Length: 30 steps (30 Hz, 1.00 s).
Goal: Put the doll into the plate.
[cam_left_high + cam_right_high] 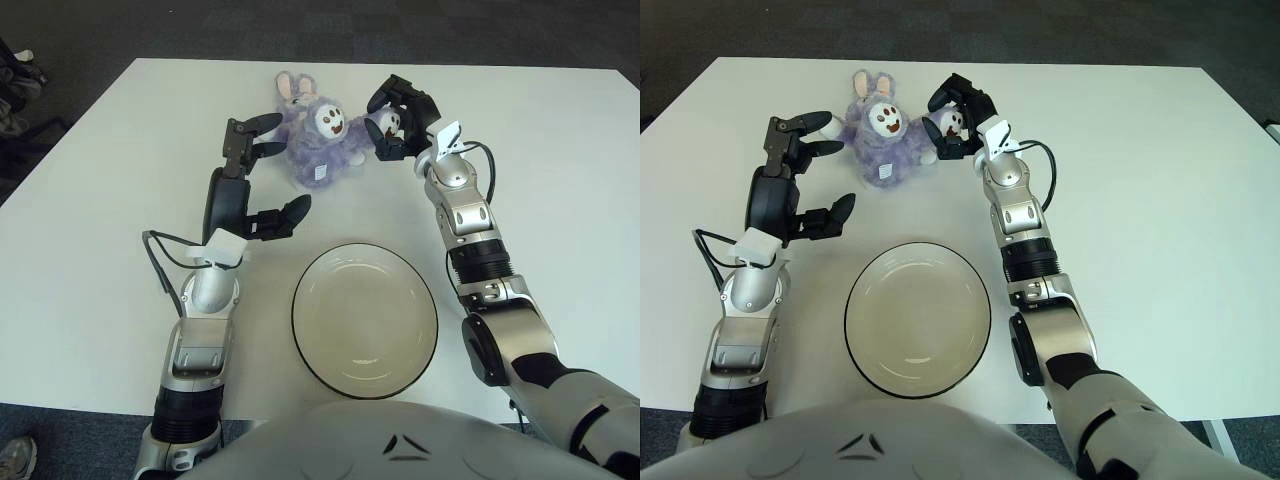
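A purple plush bunny doll (pixel 322 140) with a white face lies at the far middle of the white table (pixel 90 200). My right hand (pixel 392 125) is at the doll's right side, its dark fingers curled around a small purple plush with a white face (pixel 387 122). My left hand (pixel 283 168) stands just left of the doll, fingers spread and holding nothing; its upper fingertips (pixel 270 121) are close to the doll's fur. The empty cream plate (pixel 365 318) with a dark rim sits near the table's front edge, between my two forearms.
Dark carpet surrounds the table on all sides. A black cable (pixel 160 262) loops beside my left forearm. A shoe (pixel 12 455) shows at the bottom left corner, off the table.
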Each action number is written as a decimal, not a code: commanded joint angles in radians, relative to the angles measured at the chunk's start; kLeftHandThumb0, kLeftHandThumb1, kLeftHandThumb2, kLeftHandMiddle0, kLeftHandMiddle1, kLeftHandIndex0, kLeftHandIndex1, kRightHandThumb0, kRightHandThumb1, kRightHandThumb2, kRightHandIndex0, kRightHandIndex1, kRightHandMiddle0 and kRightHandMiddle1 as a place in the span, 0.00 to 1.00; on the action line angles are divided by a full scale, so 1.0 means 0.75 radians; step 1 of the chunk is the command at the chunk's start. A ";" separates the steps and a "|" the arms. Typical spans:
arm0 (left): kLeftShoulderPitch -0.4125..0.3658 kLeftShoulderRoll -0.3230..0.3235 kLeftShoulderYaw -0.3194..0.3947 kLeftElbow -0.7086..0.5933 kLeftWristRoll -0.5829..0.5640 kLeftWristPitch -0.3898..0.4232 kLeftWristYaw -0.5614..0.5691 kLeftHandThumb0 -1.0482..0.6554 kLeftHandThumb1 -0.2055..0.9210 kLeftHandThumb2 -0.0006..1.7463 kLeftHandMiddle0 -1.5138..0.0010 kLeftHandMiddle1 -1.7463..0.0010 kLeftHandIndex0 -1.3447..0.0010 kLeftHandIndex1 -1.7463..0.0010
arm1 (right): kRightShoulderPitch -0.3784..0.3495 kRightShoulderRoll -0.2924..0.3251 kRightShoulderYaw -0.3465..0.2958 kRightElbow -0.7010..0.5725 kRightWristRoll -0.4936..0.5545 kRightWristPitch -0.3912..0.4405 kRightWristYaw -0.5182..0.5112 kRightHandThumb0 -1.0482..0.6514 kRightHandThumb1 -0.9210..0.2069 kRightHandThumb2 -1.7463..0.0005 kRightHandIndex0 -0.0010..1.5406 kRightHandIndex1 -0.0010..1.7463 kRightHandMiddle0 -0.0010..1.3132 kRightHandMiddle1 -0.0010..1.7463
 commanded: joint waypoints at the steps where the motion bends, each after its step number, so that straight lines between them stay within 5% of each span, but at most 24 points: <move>1: 0.001 0.005 0.004 -0.007 0.005 -0.011 0.002 0.15 0.75 0.41 0.44 0.03 1.00 0.34 | -0.003 0.005 -0.010 -0.022 0.005 0.037 -0.013 0.61 0.60 0.27 0.47 0.86 0.45 0.91; 6: 0.000 0.004 0.006 -0.013 -0.003 -0.002 -0.001 0.13 0.75 0.39 0.28 0.00 1.00 0.34 | 0.002 0.004 -0.006 -0.055 0.001 0.082 -0.015 0.61 0.63 0.26 0.49 0.85 0.47 0.90; 12: 0.000 0.005 0.007 -0.020 -0.006 0.004 -0.005 0.13 0.76 0.38 0.20 0.00 1.00 0.33 | 0.002 0.010 0.001 -0.085 -0.032 0.159 -0.061 0.62 0.62 0.27 0.50 0.84 0.47 0.89; 30: -0.001 0.004 0.014 -0.042 -0.016 0.025 -0.017 0.15 0.79 0.38 0.16 0.00 1.00 0.32 | 0.015 0.032 -0.006 -0.152 -0.033 0.269 -0.103 0.62 0.57 0.30 0.45 0.86 0.47 0.89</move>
